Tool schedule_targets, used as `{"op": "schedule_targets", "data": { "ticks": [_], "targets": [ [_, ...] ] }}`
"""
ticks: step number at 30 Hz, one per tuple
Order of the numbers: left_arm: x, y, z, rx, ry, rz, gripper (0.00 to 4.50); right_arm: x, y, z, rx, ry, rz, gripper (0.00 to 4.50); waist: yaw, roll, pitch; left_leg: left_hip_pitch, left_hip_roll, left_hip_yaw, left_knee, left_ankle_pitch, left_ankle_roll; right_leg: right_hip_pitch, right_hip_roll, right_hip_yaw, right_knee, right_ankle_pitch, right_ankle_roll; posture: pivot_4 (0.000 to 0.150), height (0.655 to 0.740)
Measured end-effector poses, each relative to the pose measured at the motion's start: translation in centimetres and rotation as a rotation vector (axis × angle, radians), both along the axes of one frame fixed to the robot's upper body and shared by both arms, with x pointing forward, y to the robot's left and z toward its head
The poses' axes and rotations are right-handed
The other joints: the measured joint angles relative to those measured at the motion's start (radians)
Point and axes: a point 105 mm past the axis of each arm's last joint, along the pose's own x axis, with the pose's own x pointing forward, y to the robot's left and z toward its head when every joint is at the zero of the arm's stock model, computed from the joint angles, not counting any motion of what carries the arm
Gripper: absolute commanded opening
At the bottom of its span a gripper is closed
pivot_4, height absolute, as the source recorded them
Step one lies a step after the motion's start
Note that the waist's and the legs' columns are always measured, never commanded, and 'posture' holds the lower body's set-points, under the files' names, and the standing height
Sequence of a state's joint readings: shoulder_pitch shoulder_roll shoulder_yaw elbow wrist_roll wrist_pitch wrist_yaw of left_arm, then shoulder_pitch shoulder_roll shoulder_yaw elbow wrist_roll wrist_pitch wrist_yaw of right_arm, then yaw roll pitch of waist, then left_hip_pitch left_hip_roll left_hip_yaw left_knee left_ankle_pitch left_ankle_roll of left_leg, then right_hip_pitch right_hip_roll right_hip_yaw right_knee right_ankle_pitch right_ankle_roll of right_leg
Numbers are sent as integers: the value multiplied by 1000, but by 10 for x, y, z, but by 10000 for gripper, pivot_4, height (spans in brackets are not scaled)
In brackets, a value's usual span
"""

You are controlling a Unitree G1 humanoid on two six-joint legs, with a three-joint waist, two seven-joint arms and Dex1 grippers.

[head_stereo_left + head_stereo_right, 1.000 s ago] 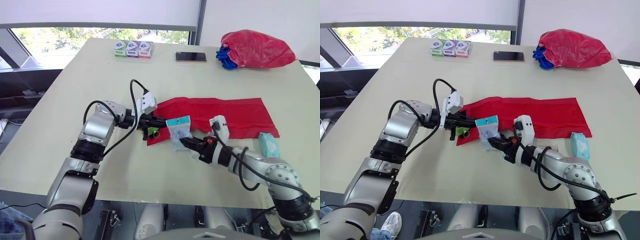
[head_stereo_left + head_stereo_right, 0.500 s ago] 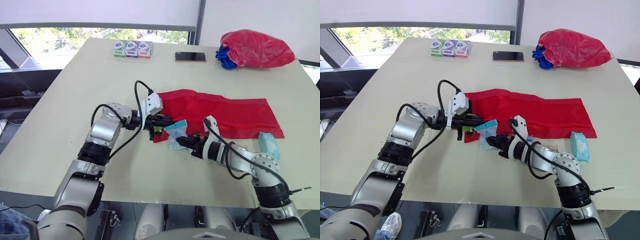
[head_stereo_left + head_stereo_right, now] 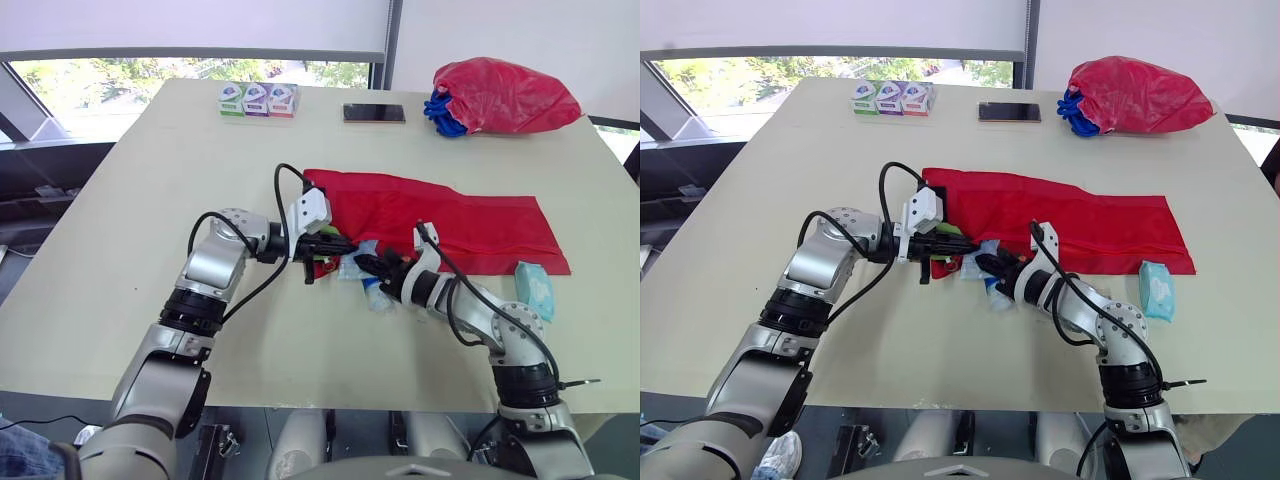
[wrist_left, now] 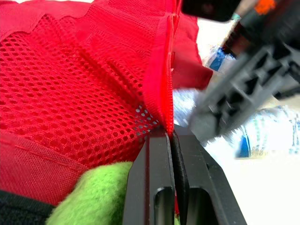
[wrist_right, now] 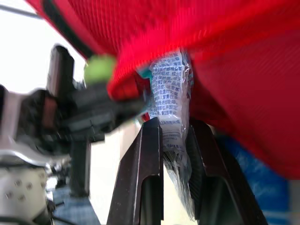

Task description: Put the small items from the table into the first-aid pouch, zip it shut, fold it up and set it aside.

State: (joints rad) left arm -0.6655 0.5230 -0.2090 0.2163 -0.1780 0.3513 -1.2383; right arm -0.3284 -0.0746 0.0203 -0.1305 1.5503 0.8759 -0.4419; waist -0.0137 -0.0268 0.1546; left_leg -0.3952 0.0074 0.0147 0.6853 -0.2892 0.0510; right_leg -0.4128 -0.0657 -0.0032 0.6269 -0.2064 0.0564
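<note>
The red first-aid pouch (image 3: 450,220) lies unfolded across the table's middle. My left gripper (image 3: 340,246) is shut on the edge of its mesh pocket (image 4: 154,93) at the pouch's left end and holds the mouth up. A green item (image 4: 93,201) sits inside, just under that edge. My right gripper (image 3: 362,263) is shut on a clear packet with blue print (image 5: 169,93), whose top is pushed in under the raised red edge. Both grippers nearly touch at the mouth. A teal tissue pack (image 3: 535,290) lies on the table beside the pouch's right end.
At the table's far side stand three small boxes (image 3: 257,99), a phone (image 3: 374,113) and a red plastic bag (image 3: 505,95) over something blue. Bare tabletop (image 3: 150,200) stretches left of the pouch and along the near edge.
My right gripper has carried the packet forward into the pouch's mouth. My left gripper still holds the raised pouch edge. The camera has shifted slightly.
</note>
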Motion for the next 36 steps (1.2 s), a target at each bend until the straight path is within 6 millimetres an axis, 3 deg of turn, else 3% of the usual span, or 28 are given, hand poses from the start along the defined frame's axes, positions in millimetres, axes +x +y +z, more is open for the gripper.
{"op": "schedule_targets", "data": {
  "ticks": [7,21,29,30,32,34,36],
  "targets": [
    [1,3,2,10,-8,7,734,3,4,0,24,-7,-22,1448,0,0,0,0,0,0,0,0,0,0,0,0,0,0,0,1500,7400],
    [-9,-2,3,-89,206,24,734,25,12,6,54,-44,-127,1448,-3,1,0,0,0,0,0,0,0,0,1,0,0,0,0,1500,7400],
    [-9,-7,4,-111,220,20,734,30,15,4,-24,-105,-122,1448,-3,2,1,0,0,0,-1,0,0,0,1,1,0,0,0,1500,7400],
    [-9,-6,3,-108,213,20,0,30,14,4,-57,-125,-111,9167,-2,2,1,0,0,0,-1,0,0,0,0,1,0,0,0,1500,7400],
    [-8,-7,3,-111,208,19,0,30,11,2,-82,-136,-112,14242,-1,2,1,0,0,0,-1,0,0,0,0,1,0,0,0,1500,7400],
    [-5,-8,3,-114,205,12,0,29,3,-2,-123,-144,-119,23053,0,2,1,0,0,0,-1,0,0,0,0,1,0,0,0,1500,7400],
    [-4,-9,4,-115,198,5,0,28,0,-4,-133,-145,-117,23053,-1,2,1,0,0,0,-1,0,0,0,0,1,0,0,0,1500,7400]
  ]
}}
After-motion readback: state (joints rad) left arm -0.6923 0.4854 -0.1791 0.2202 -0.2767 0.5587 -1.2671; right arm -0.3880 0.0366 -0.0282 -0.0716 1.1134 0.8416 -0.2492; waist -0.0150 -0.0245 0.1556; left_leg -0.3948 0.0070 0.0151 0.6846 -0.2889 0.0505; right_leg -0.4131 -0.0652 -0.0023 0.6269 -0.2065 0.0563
